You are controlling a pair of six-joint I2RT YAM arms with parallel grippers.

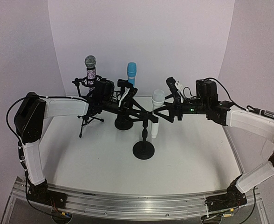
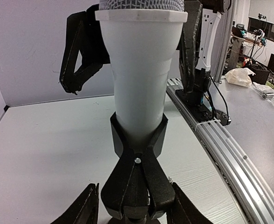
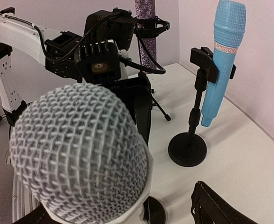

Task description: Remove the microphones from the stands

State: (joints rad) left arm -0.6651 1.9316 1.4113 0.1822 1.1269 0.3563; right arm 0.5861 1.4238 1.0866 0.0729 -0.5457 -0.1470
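top view / progress: nothing is removed yet; the white microphone [image 1: 155,114] is seated in the clip of its stand [image 1: 143,150], mid-table, in front of the blue microphone [image 1: 131,73] and the purple microphone [image 1: 90,70].
top view / arms: the clip area is reached by the left gripper [image 1: 146,117] from the left and by the right gripper [image 1: 161,112] from the right.
top view / axis: the long axis is held near vertical, grille up, tail down.
left wrist / microphone: the white body is wedged in the black clip [image 2: 138,140]; the grille is cut off at the top edge.
left wrist / left gripper: its fingers [image 2: 88,210] are set either side of the clip's neck, just beside it. Contact cannot be told, so clamped or released is unconfirmed.
right wrist / microphone: the grille [image 3: 81,154] fills the near field and is pointed at the camera.
right wrist / right gripper: one finger [image 3: 216,205] is seen apart from the grille; the jaws are spread around the head and nothing is grasped.
remaining (judged): the stand is to be pinned, and the microphone gripped and drawn up out of the clip along its axis.
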